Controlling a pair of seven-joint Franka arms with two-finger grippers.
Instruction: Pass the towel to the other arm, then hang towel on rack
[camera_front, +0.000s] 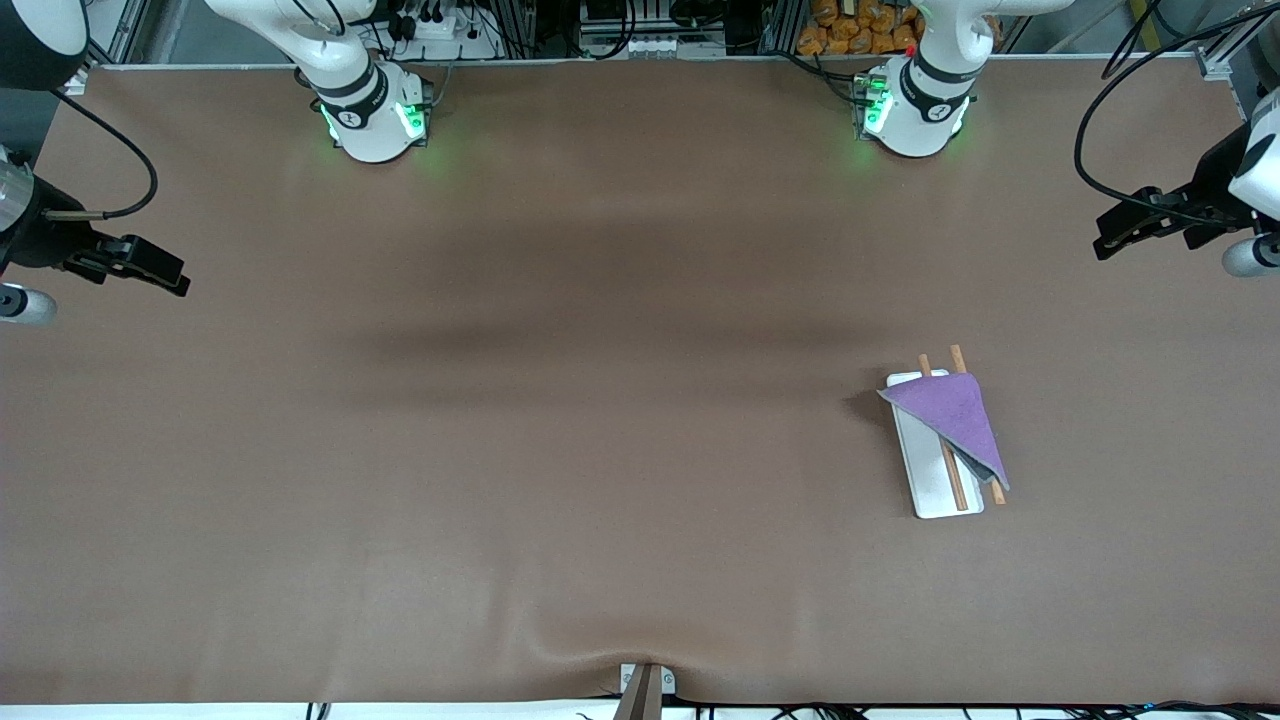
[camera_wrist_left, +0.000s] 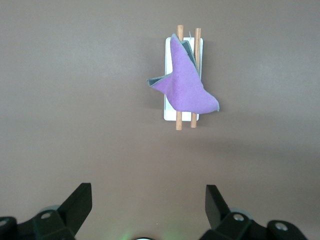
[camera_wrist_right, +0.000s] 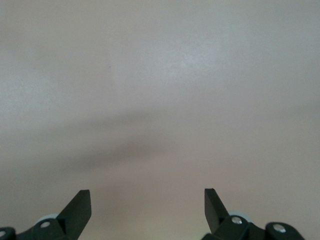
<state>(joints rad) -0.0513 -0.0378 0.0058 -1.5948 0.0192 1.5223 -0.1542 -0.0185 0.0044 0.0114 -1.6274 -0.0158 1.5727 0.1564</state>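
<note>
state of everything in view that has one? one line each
towel: folded, draped over the rack, not held
rack: lying on the table toward the left arm's end, two wooden rods on a white base
left tool: open, empty, over bare table short of the rack
right tool: open, empty, over bare table at the right arm's end

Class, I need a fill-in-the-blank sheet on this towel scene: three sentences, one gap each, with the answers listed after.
1. The towel is draped over the two wooden bars of the ____.
2. The towel's upper side is ____ in colour.
3. Both the left gripper and the right gripper have their fingers ____, holding nothing.

Missing words: rack; purple; open
</note>
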